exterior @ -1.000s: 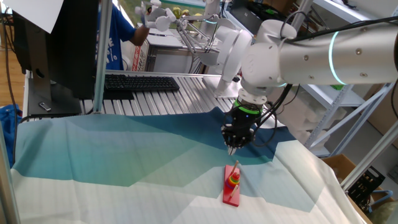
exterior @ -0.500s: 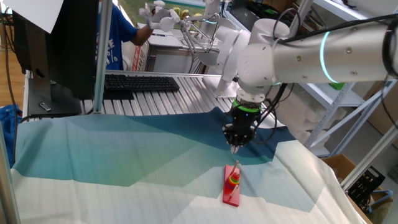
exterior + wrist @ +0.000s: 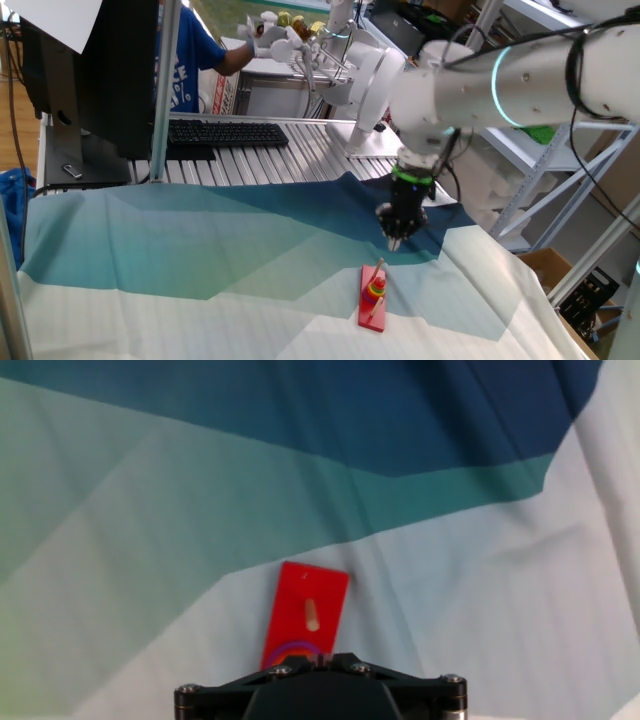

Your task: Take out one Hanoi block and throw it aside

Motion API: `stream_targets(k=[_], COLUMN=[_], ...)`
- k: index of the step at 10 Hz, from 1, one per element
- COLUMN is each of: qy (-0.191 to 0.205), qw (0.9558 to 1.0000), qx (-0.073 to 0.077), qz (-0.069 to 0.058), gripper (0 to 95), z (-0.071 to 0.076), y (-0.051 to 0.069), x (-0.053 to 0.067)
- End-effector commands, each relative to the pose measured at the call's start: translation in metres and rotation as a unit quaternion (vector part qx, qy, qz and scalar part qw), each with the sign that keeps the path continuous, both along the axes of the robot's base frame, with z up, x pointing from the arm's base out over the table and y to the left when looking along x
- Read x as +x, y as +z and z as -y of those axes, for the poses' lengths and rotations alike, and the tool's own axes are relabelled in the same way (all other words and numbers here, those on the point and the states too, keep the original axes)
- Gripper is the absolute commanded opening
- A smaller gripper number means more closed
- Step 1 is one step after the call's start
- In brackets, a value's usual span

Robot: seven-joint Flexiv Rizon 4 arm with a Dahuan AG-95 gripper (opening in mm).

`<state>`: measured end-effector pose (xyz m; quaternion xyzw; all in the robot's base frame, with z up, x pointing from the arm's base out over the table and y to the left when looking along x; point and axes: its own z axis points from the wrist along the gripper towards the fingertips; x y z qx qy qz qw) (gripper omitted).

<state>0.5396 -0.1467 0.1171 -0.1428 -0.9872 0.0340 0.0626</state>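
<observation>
- While I hover, the long flat red base board lies below and left of my black two-finger gripper.
- On its peg, the tiny red ring block tops yellow and green rings.
- Finger spacing: I cannot tell.
- I judge this the approach; next, descend onto the peg.

– What colours are on that cloth?
– Dark blue, teal, pale green and white, in big angular patches.
– And the toy at lower centre?
– A red base board, a pale peg, and yellow and green rings under a small red one.
</observation>
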Motion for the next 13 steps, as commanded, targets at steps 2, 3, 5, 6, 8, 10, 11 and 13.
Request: stream_targets(k=[2, 3, 5, 6, 8, 10, 11, 13], qy=[0.025, 0.033, 0.051, 0.057, 0.063, 0.064, 0.061, 0.06], qw=[0.999, 0.9988, 0.9978, 0.9971, 0.996, 0.9956, 0.9954, 0.9953], qx=[-0.001, 0.004, 0.007, 0.011, 0.025, 0.024, 0.021, 0.02], qz=[0.037, 0.036, 0.041, 0.049, 0.058, 0.064, 0.071, 0.073], gripper=[0.0, 0.0, 0.0, 0.0, 0.0, 0.0, 0.0, 0.0], z=[-0.003, -0.002, -0.002, -0.002, -0.004, -0.007, -0.011, -0.015], y=[-0.006, -0.003, -0.002, -0.003, -0.005, -0.007, -0.011, -0.016], x=[-0.025, -0.026, -0.027, -0.028, -0.029, -0.031, -0.031, -0.03])
